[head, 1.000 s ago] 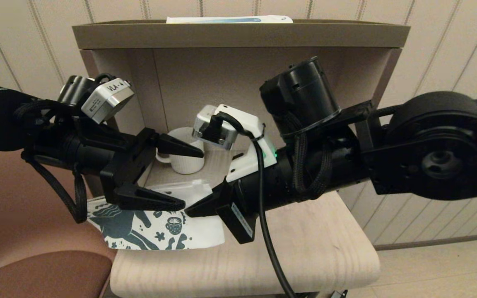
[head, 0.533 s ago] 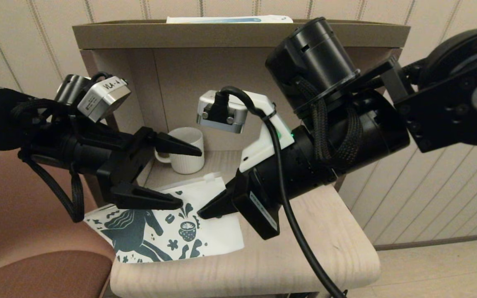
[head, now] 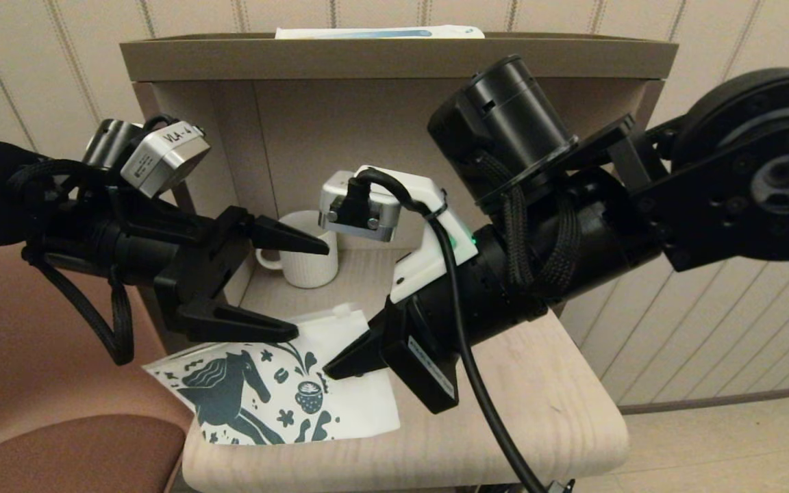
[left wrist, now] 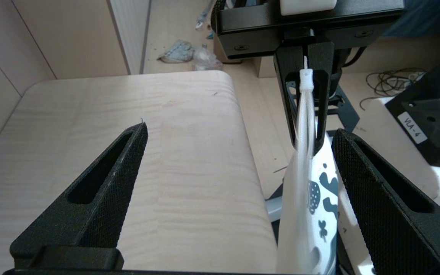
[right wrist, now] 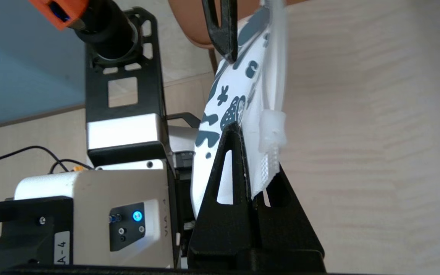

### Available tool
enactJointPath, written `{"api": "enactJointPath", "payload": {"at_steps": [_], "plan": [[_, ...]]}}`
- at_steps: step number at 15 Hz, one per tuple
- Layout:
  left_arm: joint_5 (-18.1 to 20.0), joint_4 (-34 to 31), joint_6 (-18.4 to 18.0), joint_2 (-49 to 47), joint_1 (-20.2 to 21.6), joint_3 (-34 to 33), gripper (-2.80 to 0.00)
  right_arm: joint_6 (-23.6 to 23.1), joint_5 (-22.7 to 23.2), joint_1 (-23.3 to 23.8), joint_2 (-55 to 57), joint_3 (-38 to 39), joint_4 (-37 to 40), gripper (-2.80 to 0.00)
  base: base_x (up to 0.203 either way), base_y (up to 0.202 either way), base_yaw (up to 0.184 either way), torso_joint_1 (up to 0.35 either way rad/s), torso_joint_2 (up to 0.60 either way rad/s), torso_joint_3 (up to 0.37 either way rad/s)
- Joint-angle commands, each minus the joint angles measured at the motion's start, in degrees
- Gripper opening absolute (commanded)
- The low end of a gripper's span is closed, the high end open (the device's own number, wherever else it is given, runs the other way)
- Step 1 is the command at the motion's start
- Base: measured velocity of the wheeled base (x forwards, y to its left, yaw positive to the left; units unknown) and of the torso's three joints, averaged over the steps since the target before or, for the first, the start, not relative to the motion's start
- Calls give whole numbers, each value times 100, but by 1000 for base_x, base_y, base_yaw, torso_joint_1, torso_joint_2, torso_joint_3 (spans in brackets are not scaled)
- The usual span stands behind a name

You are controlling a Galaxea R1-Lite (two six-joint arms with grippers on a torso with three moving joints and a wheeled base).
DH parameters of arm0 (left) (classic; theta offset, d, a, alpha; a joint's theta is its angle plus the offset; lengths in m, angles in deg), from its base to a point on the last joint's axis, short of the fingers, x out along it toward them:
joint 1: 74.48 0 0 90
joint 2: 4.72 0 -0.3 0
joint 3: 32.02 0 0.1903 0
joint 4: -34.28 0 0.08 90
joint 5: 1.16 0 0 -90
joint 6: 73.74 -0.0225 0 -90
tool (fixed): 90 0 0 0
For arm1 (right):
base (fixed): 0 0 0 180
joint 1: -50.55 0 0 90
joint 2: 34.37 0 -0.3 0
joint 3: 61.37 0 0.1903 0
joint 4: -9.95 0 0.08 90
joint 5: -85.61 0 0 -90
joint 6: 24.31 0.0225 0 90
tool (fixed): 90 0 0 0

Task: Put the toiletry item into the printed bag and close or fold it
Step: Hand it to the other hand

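Note:
The printed bag (head: 278, 400), white with a teal horse, hangs over the table's front left corner. My right gripper (head: 331, 370) is shut on the bag's zip-strip edge, just past the white slider (right wrist: 271, 130), and holds that edge up. In the right wrist view the right gripper (right wrist: 256, 152) pinches the strip between closed fingers. My left gripper (head: 311, 291) is open above the bag's left part. In the left wrist view the bag (left wrist: 315, 198) stands edge-on near one finger of the left gripper (left wrist: 240, 130), unclamped. The toiletry item is out of view.
A white ribbed mug (head: 305, 263) stands at the back under the shelf, just behind my left gripper's upper finger. A long white-and-blue box (head: 377, 32) lies on the shelf top. The light wooden table (head: 538, 397) extends right. A brown chair (head: 45, 383) is at the left.
My right arm rose and turned, pulling the bag's zip edge toward the front and to the right, so the horse print now shows fully. The left gripper drifted slightly left, still open.

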Motion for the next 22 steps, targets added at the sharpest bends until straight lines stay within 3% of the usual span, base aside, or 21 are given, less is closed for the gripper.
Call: {"api": "enactJointPath", "payload": {"at_steps": [1, 9, 12, 22], "plan": [[51, -43, -27, -6, 5, 20, 0, 1, 143, 7, 26, 12, 1, -280, 0, 0, 0, 0, 0, 0], [79, -758, 35, -58, 5, 491, 0, 328, 149, -23, 97, 389, -1077, -280, 0, 0, 0, 0, 0, 0], [77, -1204, 35, -81, 5, 753, 0, 575, -356, -105, 133, 458, -1484, -280, 0, 0, 0, 0, 0, 0], [65, -1360, -41, -69, 12, 782, 0, 805, -458, -204, 103, 425, -1520, -280, 0, 0, 0, 0, 0, 0]]}}
